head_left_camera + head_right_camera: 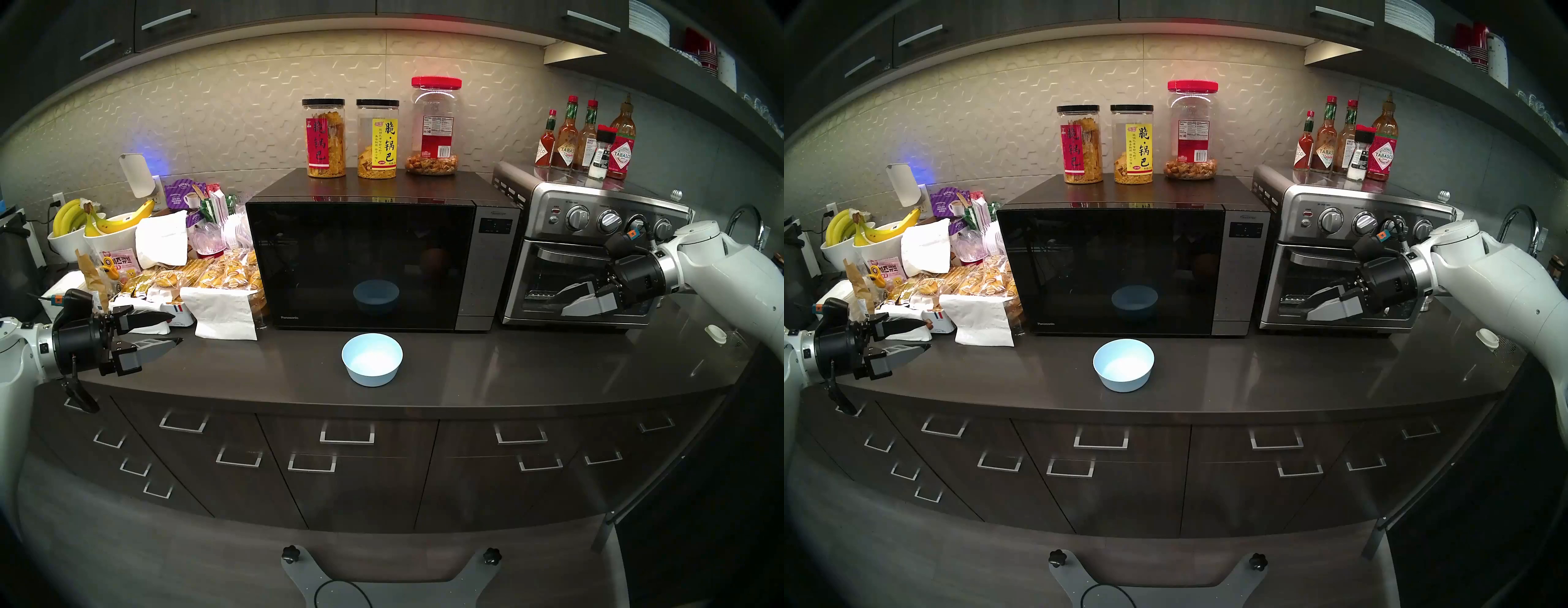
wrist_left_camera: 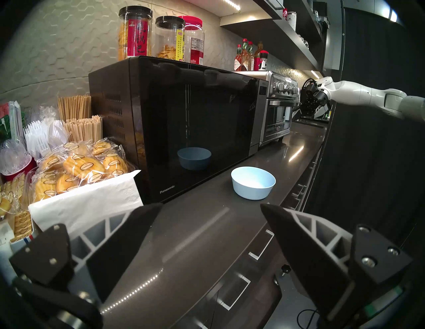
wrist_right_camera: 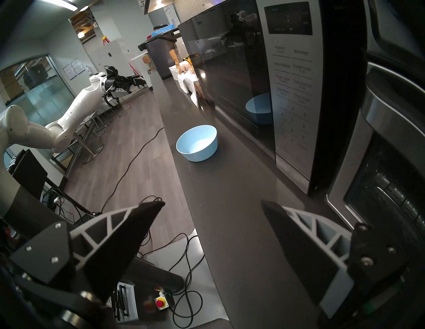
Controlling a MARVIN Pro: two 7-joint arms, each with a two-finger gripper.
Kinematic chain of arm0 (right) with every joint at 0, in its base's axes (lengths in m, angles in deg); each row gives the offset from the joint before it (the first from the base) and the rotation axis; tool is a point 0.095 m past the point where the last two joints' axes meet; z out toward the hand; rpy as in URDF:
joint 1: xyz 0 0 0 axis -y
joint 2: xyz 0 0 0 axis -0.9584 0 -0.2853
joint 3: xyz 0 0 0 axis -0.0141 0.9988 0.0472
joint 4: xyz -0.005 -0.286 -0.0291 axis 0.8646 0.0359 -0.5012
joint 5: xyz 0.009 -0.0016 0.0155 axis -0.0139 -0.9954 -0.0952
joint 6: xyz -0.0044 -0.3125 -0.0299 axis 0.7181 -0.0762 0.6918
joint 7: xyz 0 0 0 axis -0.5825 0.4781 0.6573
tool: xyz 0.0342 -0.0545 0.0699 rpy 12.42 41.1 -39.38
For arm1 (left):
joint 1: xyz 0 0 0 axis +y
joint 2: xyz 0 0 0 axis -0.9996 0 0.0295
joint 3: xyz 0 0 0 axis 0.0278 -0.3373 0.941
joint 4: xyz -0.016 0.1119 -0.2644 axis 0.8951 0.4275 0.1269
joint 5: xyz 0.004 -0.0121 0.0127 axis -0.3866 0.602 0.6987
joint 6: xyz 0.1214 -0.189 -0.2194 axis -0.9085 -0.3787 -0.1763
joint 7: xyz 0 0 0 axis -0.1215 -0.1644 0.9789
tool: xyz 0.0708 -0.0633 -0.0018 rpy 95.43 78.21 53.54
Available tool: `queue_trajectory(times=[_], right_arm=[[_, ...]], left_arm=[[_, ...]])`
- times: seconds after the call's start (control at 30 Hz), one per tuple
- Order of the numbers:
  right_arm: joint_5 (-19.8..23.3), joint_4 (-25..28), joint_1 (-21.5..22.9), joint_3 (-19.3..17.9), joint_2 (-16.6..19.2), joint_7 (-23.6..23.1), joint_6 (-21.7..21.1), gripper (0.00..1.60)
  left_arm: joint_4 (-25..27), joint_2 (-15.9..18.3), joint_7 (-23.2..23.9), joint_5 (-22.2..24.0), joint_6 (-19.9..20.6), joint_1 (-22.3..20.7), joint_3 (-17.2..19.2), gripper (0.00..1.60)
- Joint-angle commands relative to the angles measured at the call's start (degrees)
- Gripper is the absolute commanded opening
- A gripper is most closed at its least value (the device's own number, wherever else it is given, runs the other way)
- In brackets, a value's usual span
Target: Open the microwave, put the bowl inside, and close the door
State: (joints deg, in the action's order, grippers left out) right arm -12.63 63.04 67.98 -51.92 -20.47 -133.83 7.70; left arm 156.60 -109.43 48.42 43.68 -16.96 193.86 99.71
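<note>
Counter carries microwave mid-back, door shut. Toaster oven just beside, toward right end. Bowl upright, near front edge, before door. Left gripper over left end, jaws wide, empty. Right gripper before toaster oven, jaws wide, empty.

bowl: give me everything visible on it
The bowl is small, round and light blue, paler inside, with a plain matte look like plastic. It is empty and stands upright on the dark countertop, just in front of the microwave, whose closed glossy door mirrors it. Nothing else touches it; both grippers are open and well off to either side.
</note>
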Motion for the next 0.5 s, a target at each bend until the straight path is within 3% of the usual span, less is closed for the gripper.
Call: queue_trajectory(times=[0.0, 0.47], right_arm=[[0.36, 0.01, 0.81, -0.72, -0.01, -0.02, -0.05, 1.6], [0.33, 0.01, 0.76, -0.79, -0.01, -0.03, -0.06, 1.6]], left_arm=[[0.0, 0.03, 0.07, 0.21, 0.07, -0.15, 0.46, 1.6], [0.0, 0.0, 0.1, 0.17, 0.09, -0.18, 0.47, 1.6]])
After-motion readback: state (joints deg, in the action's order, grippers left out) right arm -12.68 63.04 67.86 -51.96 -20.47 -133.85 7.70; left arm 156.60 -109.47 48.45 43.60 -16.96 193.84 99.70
